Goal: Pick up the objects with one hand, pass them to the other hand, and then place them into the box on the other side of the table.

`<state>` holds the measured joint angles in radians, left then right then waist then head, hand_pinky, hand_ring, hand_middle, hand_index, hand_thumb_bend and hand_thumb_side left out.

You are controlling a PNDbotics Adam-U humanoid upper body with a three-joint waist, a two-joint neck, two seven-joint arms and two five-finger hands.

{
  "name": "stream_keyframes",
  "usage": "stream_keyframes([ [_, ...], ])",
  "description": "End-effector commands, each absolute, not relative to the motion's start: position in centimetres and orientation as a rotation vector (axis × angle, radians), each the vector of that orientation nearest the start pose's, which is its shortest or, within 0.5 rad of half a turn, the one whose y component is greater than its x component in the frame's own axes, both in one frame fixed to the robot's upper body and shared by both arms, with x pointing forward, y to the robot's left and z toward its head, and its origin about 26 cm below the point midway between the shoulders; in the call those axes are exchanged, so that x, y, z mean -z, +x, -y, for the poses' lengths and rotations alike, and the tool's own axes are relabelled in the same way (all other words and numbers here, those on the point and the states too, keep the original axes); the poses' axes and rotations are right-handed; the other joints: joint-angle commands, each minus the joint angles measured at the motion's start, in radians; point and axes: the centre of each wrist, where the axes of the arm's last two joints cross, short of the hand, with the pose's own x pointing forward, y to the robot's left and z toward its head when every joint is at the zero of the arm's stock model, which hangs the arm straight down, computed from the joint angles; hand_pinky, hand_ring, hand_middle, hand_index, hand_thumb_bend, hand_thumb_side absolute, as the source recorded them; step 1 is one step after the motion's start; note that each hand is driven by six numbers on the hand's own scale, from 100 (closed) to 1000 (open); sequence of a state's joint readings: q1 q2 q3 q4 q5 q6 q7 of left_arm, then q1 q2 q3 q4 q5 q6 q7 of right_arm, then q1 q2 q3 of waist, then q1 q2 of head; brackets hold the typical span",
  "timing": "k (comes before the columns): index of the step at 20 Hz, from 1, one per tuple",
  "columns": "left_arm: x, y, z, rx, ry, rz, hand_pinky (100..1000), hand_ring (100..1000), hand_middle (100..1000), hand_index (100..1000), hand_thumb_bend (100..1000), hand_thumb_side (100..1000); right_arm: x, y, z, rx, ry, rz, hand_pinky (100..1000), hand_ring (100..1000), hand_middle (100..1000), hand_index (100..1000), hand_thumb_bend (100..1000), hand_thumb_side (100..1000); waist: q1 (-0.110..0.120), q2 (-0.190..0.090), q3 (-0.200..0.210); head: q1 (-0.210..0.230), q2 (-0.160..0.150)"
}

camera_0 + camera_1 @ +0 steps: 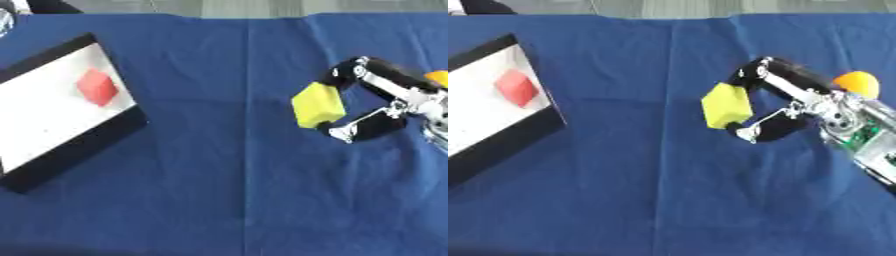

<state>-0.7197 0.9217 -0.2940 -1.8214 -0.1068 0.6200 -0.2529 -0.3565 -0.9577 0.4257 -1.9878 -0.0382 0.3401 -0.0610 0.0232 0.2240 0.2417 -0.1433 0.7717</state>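
Right hand [798,107] pinches the yellow block [726,105] between curled fingers and thumb, over the blue cloth at 3 o'clock. Looks light, maybe spongy (a guess); opposite flat faces suit holding. Box [61,150] at 9 o'clock holds a red cube [96,87].

Blue-clothed table [201,150] with black-rimmed box [83,155], orange ball [857,83].

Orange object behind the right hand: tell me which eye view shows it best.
The right eye view. There the orange object shows as a rounded shape beside the right hand, which holds the yellow block. In the left eye view only a sliver shows at the picture's right edge, cut off.
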Motion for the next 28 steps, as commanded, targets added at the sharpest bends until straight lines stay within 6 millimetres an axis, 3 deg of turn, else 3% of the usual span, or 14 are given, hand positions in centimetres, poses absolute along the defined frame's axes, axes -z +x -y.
stream_keyframes([
  [1, -32.9, 32.8, -26.8, 1.004, 0.763, 1.597, 853, 749, 694, 776, 100, 471, -20.5, 28.6, 26.4, -0.925, -0.489, 1.695, 685, 611, 532, 574, 190, 100, 0.005, -0.029, 0.005, 0.002, -0.002],
  [10, -34.3, 30.8, -23.7, 1.132, 0.669, 1.694, 850, 747, 693, 781, 100, 468, -19.4, 28.5, 24.8, -0.702, -0.439, 1.771, 665, 603, 531, 574, 189, 100, 0.007, -0.031, 0.026, -0.007, -0.002],
  [14, -34.8, 29.5, -22.4, 1.221, 0.62, 1.724, 850, 750, 701, 790, 100, 463, -19.1, 28.5, 24.4, -0.677, -0.422, 1.78, 661, 600, 529, 572, 186, 100, 0.005, -0.032, 0.033, -0.008, -0.002],
  [28, -35.3, 28.8, -17.6, 1.711, 0.416, 1.802, 852, 771, 768, 894, 100, 501, -19.0, 28.5, 23.0, -0.698, -0.372, 1.934, 660, 595, 527, 570, 168, 100, -0.004, -0.034, 0.049, -0.023, -0.002],
])
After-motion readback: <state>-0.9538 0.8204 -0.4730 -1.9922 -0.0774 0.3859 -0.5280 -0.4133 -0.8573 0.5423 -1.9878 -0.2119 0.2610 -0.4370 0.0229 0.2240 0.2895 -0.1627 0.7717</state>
